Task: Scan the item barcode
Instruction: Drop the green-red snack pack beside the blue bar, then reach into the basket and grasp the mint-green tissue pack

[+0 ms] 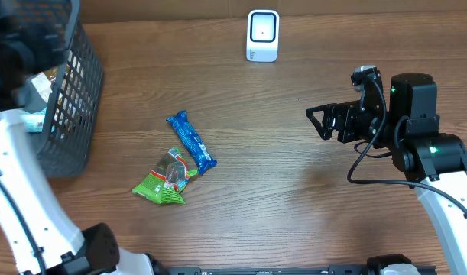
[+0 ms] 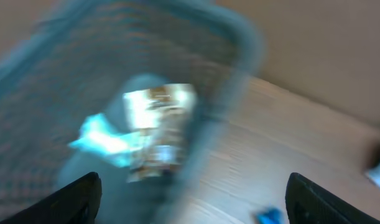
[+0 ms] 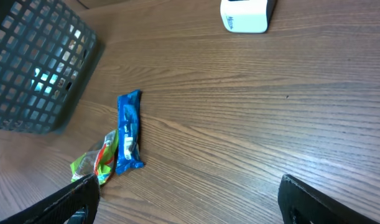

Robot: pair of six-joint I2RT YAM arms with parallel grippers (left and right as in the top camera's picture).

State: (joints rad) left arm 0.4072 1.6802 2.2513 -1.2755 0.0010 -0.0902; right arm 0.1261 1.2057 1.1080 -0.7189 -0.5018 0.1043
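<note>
Hovering over the basket (image 1: pixel 72 114), the left gripper (image 2: pixel 196 199) stands spread; its blurred wrist view shows perhaps a pale packet (image 2: pixel 158 124) inside. The blue bar (image 1: pixel 192 141) and green packet (image 1: pixel 166 179) touch mid-table, scanner (image 1: pixel 263 35) beyond; right gripper (image 1: pixel 316 122) spread, empty.

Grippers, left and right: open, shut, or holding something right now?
Left gripper: open, nothing held, above the basket; view blurred.
Right gripper: open, nothing held, over the table.
</note>
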